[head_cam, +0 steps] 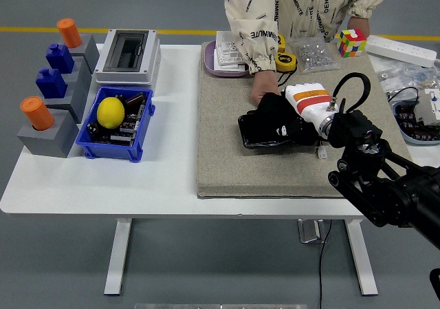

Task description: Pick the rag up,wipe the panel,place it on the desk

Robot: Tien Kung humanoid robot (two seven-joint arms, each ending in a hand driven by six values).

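While right hand (292, 116) presses black rag (265, 120) on dark panel (249, 138) mid-mat (227, 164), fingers clamped on rag. Rag directly under the fingers, panel's long axis left-right. Person's hand (265, 85) steadies panel's far edge. Left arm out of view. Bare mat for put-down lies left and nearer.

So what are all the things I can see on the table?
mat: 1, beige, table middle
panel: 1, black, on mat
rag: 1, black, on panel
lemon: 1, yellow, in blue bin
blocks: 4, grey, far left, two orange and two blue tops
box: 1, white, behind bin
cube: 1, multicoloured, far right
tape measures: 2, yellow, far edge
person's hand: 1, by panel
right hand: 1, white and black, on rag
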